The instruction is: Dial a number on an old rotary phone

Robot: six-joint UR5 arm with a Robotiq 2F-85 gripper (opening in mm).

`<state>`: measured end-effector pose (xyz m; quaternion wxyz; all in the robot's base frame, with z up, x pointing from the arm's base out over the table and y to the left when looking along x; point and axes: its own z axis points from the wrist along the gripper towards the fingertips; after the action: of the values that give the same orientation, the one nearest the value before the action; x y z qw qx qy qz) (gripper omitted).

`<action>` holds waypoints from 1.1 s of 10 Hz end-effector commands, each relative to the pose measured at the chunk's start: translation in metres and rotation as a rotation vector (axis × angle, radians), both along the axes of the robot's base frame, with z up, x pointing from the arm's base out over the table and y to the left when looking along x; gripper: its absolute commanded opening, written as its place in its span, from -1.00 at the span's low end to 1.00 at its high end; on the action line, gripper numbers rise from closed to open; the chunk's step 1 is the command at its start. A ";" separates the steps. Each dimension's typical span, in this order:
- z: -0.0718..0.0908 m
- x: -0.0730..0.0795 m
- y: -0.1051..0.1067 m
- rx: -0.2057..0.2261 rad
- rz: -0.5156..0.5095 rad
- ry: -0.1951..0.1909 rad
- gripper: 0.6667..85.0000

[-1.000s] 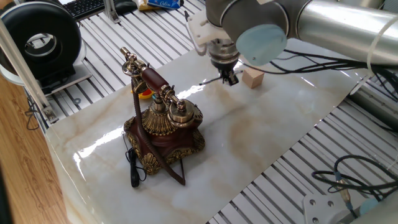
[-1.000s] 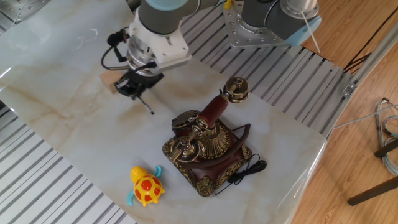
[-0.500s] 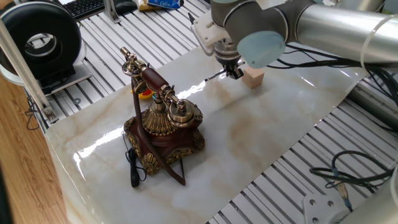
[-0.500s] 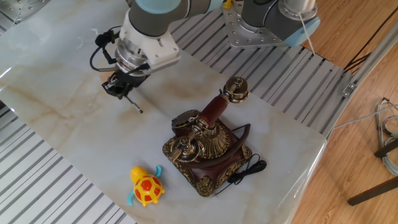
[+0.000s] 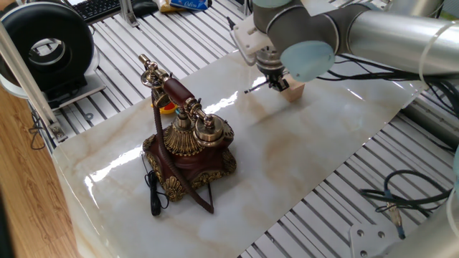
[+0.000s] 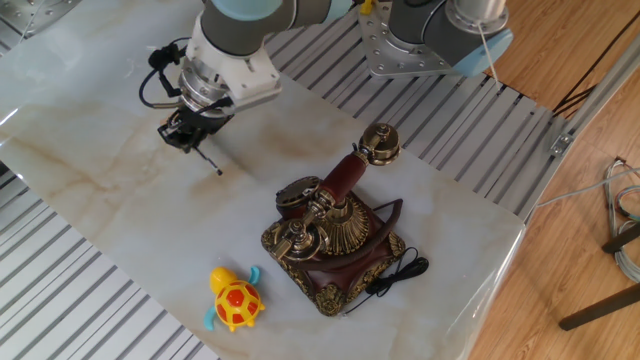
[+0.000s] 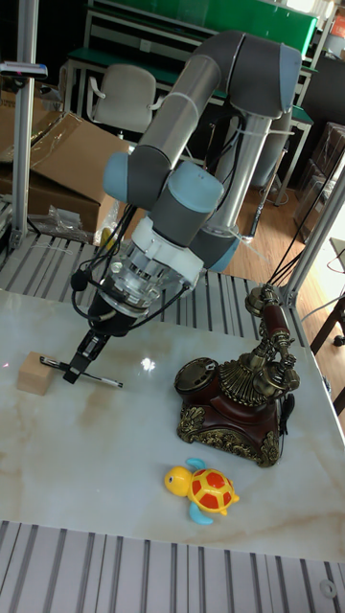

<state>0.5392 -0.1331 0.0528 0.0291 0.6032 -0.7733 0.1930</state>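
Marble table (gripper clamping stick)

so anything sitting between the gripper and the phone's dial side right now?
Nothing visible. The gripper holds a thin stick beside the wooden block. Bare marble lies between it and the rotary phone. The toy turtle sits nearer the table's front edge, off that line.

Bright, even indoor light; white glare streaks across the glossy marble table beside the phone; sharp focus, soft shadows.
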 end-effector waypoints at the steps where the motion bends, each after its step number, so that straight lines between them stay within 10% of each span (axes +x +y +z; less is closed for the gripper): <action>1: -0.004 0.000 -0.006 0.010 -0.010 -0.022 -0.98; 11: -0.022 -0.008 -0.021 0.039 0.011 -0.088 -0.97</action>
<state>0.5302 -0.1553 0.0329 -0.0043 0.6046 -0.7687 0.2087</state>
